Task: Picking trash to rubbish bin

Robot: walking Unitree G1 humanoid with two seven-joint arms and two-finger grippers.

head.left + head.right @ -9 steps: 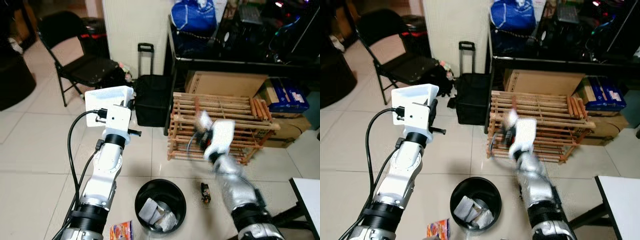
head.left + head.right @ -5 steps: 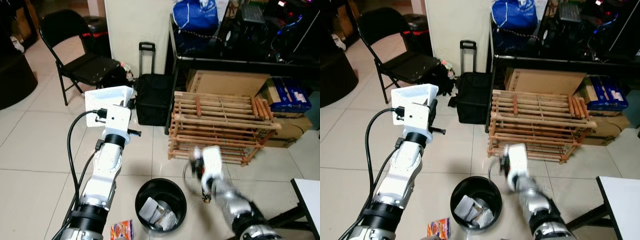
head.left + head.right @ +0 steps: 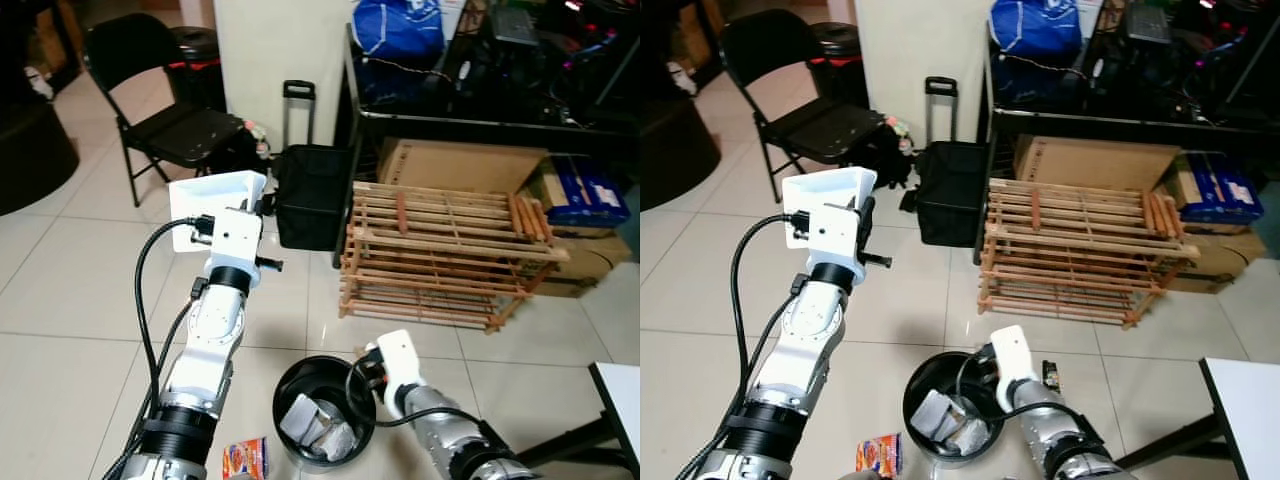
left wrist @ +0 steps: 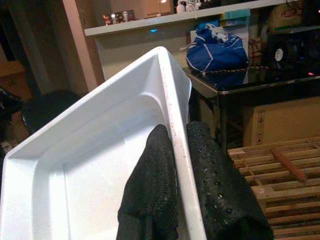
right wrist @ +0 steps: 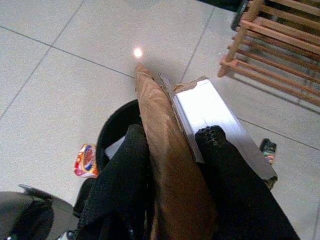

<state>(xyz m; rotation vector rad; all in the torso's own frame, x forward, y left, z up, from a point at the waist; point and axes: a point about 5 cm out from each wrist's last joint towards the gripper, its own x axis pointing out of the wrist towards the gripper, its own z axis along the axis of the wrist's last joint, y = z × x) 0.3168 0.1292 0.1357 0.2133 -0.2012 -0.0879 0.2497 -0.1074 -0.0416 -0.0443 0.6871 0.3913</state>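
Right gripper (image 5: 172, 165): jaws closed on a flat piece of cardboard (image 5: 170, 165), brown on one face with a white panel on the other. Its long axis runs straight out along the fingers, past their tips.

Key relation: in the right wrist view the cardboard's far end points past the black bin (image 3: 322, 410), whose rim shows just beyond and below the fingers. In the head views the right gripper (image 3: 368, 372) sits low at the bin's right edge, on the side toward the wooden rack (image 3: 450, 255). So the bin opening lies mostly to the left of the held piece, whose far end reaches past the rim over the floor. Judgement: release here may not drop it in, unless the long piece tips down into the opening instead of bridging the rim.

Bin already holds crumpled pale trash (image 3: 305, 420).

Left gripper (image 4: 181, 170): raised high at the robot's left, well apart from the bin. Jaws closed on the rim of a white tray (image 4: 95, 165), one finger inside the wall, one outside.

Still on the tiled floor: a small orange packet (image 3: 245, 460) just left of the bin, nearer the left arm; a small dark item (image 3: 1049, 373) to the right of the bin, nearer the right arm.
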